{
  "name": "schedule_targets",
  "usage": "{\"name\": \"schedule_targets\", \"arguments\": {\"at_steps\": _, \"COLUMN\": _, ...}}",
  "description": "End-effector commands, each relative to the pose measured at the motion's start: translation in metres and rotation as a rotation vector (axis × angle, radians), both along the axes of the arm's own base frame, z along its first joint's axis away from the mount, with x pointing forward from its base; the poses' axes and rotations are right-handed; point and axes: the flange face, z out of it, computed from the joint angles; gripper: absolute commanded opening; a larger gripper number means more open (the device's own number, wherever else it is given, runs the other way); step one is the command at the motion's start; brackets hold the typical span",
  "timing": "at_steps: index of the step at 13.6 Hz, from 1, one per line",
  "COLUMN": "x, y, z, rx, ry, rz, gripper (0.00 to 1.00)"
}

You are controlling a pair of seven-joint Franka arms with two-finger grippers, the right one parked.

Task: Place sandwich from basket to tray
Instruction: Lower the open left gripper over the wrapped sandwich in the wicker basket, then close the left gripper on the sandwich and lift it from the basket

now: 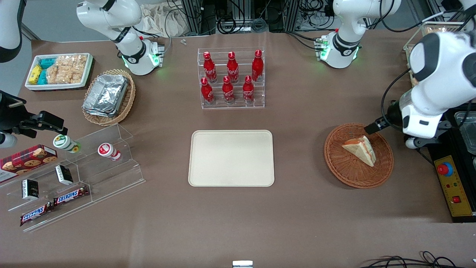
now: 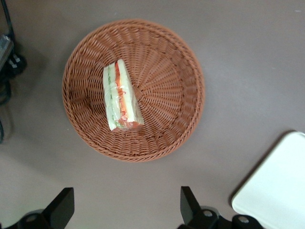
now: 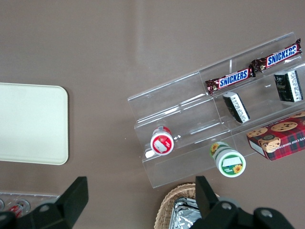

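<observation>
1. Front view, and the sandwich (image 1: 360, 149) sits in the reddish-brown basket (image 1: 344, 169), lying on its side with the cut edge turned toward the working arm's end of the worktop (image 1: 297, 216). The cream tray (image 1: 231, 158) lies bare at the centre, well apart from the basket. The working arm's white body looms over the basket's rim; only a dark tip of the claw (image 1: 373, 127) pokes out above that rim, farther from the camera than the sandwich. A clear rack of red bottles (image 1: 231, 76) stands farther from the camera than the tray.

2. Left wrist view, looking straight down: there's the sandwich (image 2: 121, 97), just left of the basket's (image 2: 186, 81) centre and clear of the woven wall, red-orange and green filling showing along its edge. The claw (image 2: 125, 210) hangs above bare worktop just beside the basket, fingers (image 2: 62, 206) spread wide apart with nothing between them. A corner of the tray (image 2: 276, 191) peeks in.

3. Right wrist view, the parked end: the tray's (image 3: 33, 123) edge, and a clear stepped stand (image 3: 200, 119) carrying Snickers bars (image 3: 255, 69), two small cups and a cookie box (image 3: 279, 133).
</observation>
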Motion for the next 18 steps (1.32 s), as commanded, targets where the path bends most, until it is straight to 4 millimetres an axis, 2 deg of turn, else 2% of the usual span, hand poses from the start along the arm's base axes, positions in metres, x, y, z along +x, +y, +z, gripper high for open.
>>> {"name": "schedule_targets", "arguments": {"at_steps": 1, "x": 0.001, "y": 0.009, "z": -0.048, "rx": 0.037, "ry": -0.013, "rz": 0.123, "gripper": 1.0}}
{"name": "schedule_targets", "arguments": {"at_steps": 3, "x": -0.007, "y": 0.016, "z": -0.085, "rx": 0.063, "ry": -0.016, "rz": 0.174, "gripper": 1.0}}
{"name": "schedule_targets", "arguments": {"at_steps": 4, "x": -0.012, "y": 0.028, "z": -0.1, "rx": 0.067, "ry": -0.006, "rz": 0.193, "gripper": 1.0}}
{"name": "schedule_targets", "arguments": {"at_steps": 7, "x": -0.012, "y": 0.031, "z": -0.151, "rx": 0.072, "ry": 0.002, "rz": 0.285, "gripper": 1.0}}
{"name": "schedule_targets", "arguments": {"at_steps": 12, "x": -0.004, "y": 0.032, "z": -0.197, "rx": 0.066, "ry": -0.013, "rz": 0.328, "gripper": 1.0}}
{"name": "schedule_targets", "arguments": {"at_steps": 13, "x": -0.004, "y": 0.032, "z": -0.203, "rx": 0.066, "ry": -0.012, "rz": 0.33, "gripper": 0.97}}
{"name": "schedule_targets", "arguments": {"at_steps": 14, "x": -0.004, "y": 0.032, "z": -0.208, "rx": 0.067, "ry": -0.006, "rz": 0.329, "gripper": 0.65}}
{"name": "schedule_targets", "arguments": {"at_steps": 15, "x": -0.003, "y": 0.033, "z": -0.209, "rx": 0.067, "ry": -0.006, "rz": 0.326, "gripper": 0.26}}
{"name": "schedule_targets", "arguments": {"at_steps": 16, "x": -0.002, "y": 0.034, "z": -0.211, "rx": 0.067, "ry": -0.003, "rz": 0.316, "gripper": 0.0}}
{"name": "schedule_targets", "arguments": {"at_steps": 18, "x": -0.002, "y": 0.034, "z": -0.203, "rx": 0.067, "ry": -0.006, "rz": 0.307, "gripper": 0.0}}
